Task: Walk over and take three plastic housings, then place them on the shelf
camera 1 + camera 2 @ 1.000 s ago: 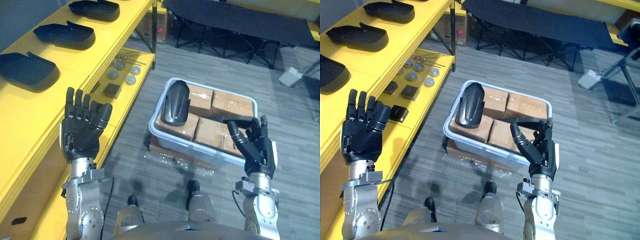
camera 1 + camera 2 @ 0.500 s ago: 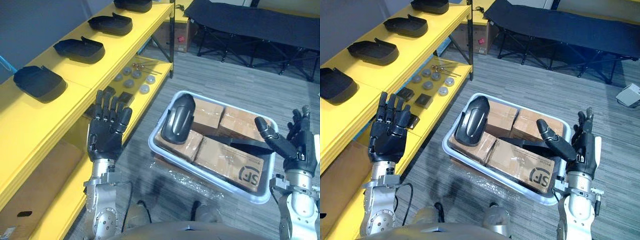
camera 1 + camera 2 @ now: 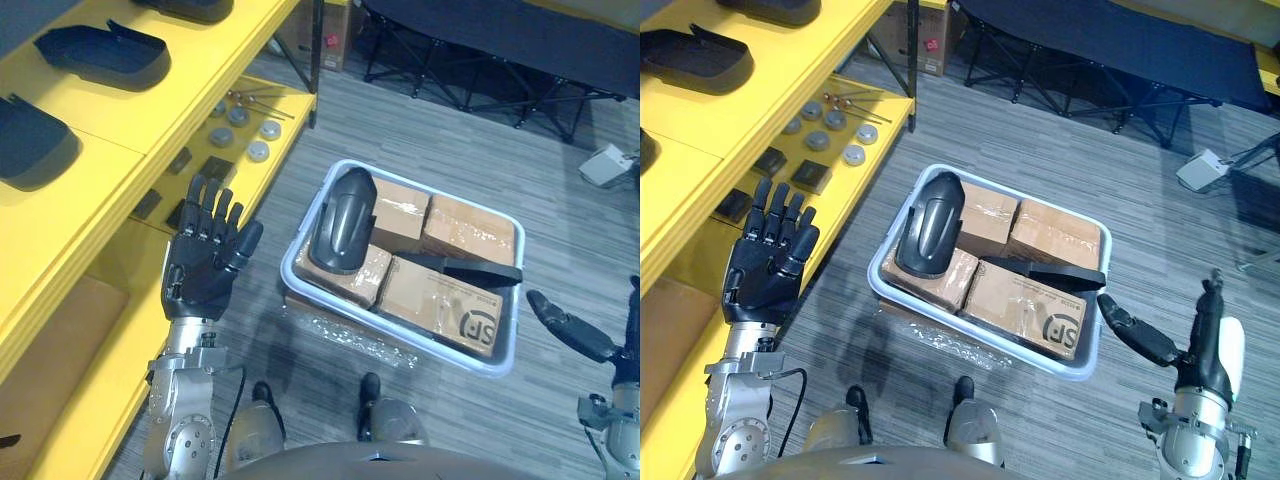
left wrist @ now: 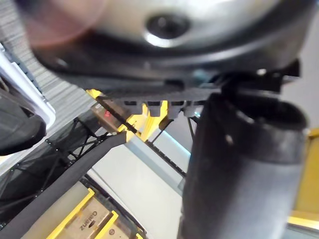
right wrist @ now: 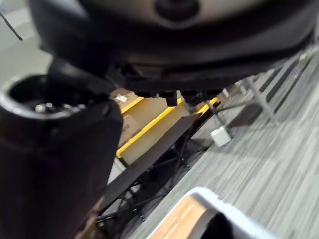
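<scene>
A dark plastic housing (image 3: 340, 220) lies tilted on cardboard boxes in a white bin (image 3: 298, 290) on the floor. A second, flatter dark piece (image 3: 465, 270) lies across the boxes to its right. Three more housings (image 3: 100, 55) (image 3: 30, 140) rest on the top board of the yellow shelf (image 3: 120, 170) at the left. My left hand (image 3: 205, 265) is raised between shelf and bin, fingers straight and spread, holding nothing. My right hand (image 3: 1160, 340) hovers past the bin's near right corner, fingers extended, empty.
Round metal parts (image 3: 255, 140) and small black blocks (image 3: 178, 160) sit on the shelf's lower board. A black folding cot (image 3: 500, 40) stands beyond the bin. A small white box (image 3: 605, 163) lies on the floor at the far right. Crumpled clear plastic (image 3: 350, 335) pokes out under the bin.
The camera has shifted, so the whole scene sits differently. My right hand has moved lower and further right, away from the bin. My left hand stays raised and spread.
</scene>
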Robot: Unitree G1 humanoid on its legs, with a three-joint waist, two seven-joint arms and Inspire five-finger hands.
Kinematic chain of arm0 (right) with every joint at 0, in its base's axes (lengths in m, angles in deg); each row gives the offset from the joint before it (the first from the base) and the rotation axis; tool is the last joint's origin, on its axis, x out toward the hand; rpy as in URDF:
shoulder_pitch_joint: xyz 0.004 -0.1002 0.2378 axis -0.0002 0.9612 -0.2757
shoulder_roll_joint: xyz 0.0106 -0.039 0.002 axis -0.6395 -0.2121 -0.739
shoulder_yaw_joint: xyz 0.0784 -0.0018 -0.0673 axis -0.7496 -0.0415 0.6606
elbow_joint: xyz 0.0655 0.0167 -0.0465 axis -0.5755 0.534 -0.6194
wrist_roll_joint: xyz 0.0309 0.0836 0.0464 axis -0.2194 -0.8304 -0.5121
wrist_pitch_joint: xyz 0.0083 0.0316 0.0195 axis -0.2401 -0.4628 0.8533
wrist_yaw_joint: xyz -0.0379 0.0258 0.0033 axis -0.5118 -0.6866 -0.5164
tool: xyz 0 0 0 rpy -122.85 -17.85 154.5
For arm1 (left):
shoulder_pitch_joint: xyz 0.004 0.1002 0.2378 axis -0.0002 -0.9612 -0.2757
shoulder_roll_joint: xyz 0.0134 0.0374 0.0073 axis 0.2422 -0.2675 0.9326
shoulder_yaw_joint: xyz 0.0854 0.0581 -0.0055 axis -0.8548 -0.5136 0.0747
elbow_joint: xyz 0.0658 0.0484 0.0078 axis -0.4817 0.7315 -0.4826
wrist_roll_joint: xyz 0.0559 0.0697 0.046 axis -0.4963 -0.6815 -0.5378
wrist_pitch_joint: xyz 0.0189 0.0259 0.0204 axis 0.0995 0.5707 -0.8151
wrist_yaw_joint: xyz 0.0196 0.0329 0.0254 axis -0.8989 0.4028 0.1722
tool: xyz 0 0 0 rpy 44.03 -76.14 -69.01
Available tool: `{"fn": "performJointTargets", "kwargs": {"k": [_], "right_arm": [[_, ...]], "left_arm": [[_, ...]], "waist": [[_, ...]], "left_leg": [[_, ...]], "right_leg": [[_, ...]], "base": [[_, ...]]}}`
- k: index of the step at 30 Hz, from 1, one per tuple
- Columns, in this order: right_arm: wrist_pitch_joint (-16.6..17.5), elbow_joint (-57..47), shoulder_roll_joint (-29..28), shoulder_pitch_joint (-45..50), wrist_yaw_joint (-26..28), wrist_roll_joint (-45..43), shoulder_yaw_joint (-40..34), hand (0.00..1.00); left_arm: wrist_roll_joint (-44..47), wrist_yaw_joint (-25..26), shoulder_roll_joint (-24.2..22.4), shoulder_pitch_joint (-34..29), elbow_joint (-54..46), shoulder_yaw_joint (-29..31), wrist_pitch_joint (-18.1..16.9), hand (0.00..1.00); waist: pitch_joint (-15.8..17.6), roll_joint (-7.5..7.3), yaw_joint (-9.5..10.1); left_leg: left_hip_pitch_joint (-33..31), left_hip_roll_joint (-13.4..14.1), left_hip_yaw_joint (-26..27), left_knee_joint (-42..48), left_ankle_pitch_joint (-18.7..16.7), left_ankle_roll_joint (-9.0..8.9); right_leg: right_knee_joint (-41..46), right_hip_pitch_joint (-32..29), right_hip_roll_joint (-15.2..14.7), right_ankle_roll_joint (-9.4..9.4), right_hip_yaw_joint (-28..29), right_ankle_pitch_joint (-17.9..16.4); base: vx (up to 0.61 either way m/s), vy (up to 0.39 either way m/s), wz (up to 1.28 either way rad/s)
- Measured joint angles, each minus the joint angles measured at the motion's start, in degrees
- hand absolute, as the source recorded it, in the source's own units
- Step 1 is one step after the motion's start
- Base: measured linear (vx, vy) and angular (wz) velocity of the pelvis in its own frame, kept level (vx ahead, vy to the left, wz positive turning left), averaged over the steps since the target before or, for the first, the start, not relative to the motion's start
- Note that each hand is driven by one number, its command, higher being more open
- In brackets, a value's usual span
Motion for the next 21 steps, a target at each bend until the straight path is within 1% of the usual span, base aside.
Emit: {"fn": "performJointTargets", "kwargs": {"k": [2,4,5,6,9,12,13,14,16,18,19,21], "right_arm": [[-1.4,3.7,0.8,-2.0,-3.8,1.9,-1.0,1.00],[-3.1,5.8,1.7,-4.4,-6.1,3.7,-1.7,1.00],[-4.6,6.8,2.6,-6.0,-7.0,4.8,-1.7,1.00],[-5.1,7.5,3.3,-6.8,-7.4,5.7,-1.7,1.00],[-8.0,11.2,7.2,-11.0,-8.2,8.3,-1.7,1.00],[-10.8,15.7,11.1,-16.9,-9.0,10.2,-0.7,1.00],[-11.4,17.2,12.6,-19.0,-9.1,10.2,0.1,1.00],[-11.7,17.8,13.1,-20.0,-9.1,10.2,0.5,1.00],[-12.7,19.6,14.7,-23.5,-8.8,10.1,2.1,1.00],[-12.9,19.8,15.4,-27.1,-8.7,9.8,3.4,1.00],[-12.9,19.8,16.6,-28.8,-8.1,9.7,4.6,1.00],[-13.1,19.8,18.6,-30.3,-6.7,9.7,6.3,1.00]], "left_arm": [[0.0,0.0,0.9,0.3,0.0,-0.4,0.3,1.00],[0.0,0.0,1.4,1.1,0.1,-0.5,1.0,1.00],[0.0,0.0,1.6,1.7,0.2,-0.5,1.1,1.00],[-0.1,-0.1,1.7,1.9,0.2,-0.5,1.1,1.00],[-0.2,-0.7,1.8,2.9,0.3,-0.5,1.2,1.00],[-0.2,-0.8,2.0,3.8,0.3,-0.3,1.2,1.00],[-0.2,-0.8,2.3,3.9,0.4,-0.4,1.2,1.00],[-0.2,-0.9,2.5,3.9,0.4,-0.4,1.2,1.00],[-0.2,-0.9,3.1,4.2,0.5,-0.3,1.2,1.00],[0.1,-1.0,3.1,4.2,0.5,0.1,1.2,1.00],[0.1,-1.2,3.1,4.4,0.6,0.2,1.2,1.00],[0.3,-1.4,3.0,4.5,0.9,0.1,1.1,1.00]], "waist": [[0.2,-0.42,-0.01],[0.3,-0.47,0.16],[0.3,-0.43,0.26],[0.4,-0.36,0.27],[1.4,0.28,1.32],[3.6,1.25,2.10],[4.3,1.77,2.47],[4.6,1.98,2.69],[6.6,2.52,3.47],[8.7,3.07,3.80],[10.1,3.33,4.09],[11.2,3.63,4.87]], "left_leg": [[-1.0,0.5,-0.3,1.2,-0.4,-0.12],[-1.5,0.7,-0.6,2.0,-0.7,-0.10],[-1.9,0.8,-0.8,2.3,-0.8,-0.07],[-2.4,0.8,-1.1,2.7,-0.9,-0.05],[-4.1,0.9,-2.1,4.0,-1.0,0.03],[-6.0,0.9,-3.5,5.4,-0.9,0.15],[-6.8,0.8,-4.1,5.9,-0.9,0.23],[-7.4,0.8,-4.4,5.9,-0.8,0.32],[-8.6,0.6,-5.4,6.5,-0.3,0.45],[-9.8,0.2,-6.2,6.6,0.3,0.64],[-10.3,-0.1,-6.5,6.6,0.8,0.82],[-10.9,-0.5,-6.5,6.2,1.3,0.98]], "right_leg": [[0.0,-0.3,0.5,-0.21,-0.1,0.1],[-0.2,-0.3,0.6,-0.27,-0.2,0.2],[-0.6,-0.3,0.8,-0.44,-0.3,0.4],[-0.8,-0.3,0.9,-0.41,-0.5,0.6],[-0.8,-0.9,1.0,-0.38,-1.2,0.8],[-0.7,-1.4,1.0,-0.41,-2.4,1.2],[-0.6,-1.8,1.0,-0.40,-2.9,1.2],[-0.4,-2.2,1.0,-0.43,-3.1,1.2],[0.4,-3.1,0.9,-0.51,-3.8,1.2],[1.5,-4.1,0.6,-0.68,-4.6,1.1],[2.0,-4.7,0.2,-0.70,-4.9,1.0],[3.0,-5.9,-0.4,-0.87,-4.8,0.9]], "base": [[0.00,0.000,0.00],[-0.01,0.008,0.02],[-0.02,0.016,0.06],[-0.04,0.020,0.08],[-0.04,0.020,0.14],[-0.07,0.029,0.18],[-0.08,0.027,0.18],[-0.06,0.023,0.19],[-0.06,0.013,0.19],[-0.06,0.017,0.21],[-0.05,0.024,0.14],[-0.05,0.033,0.09]]}}
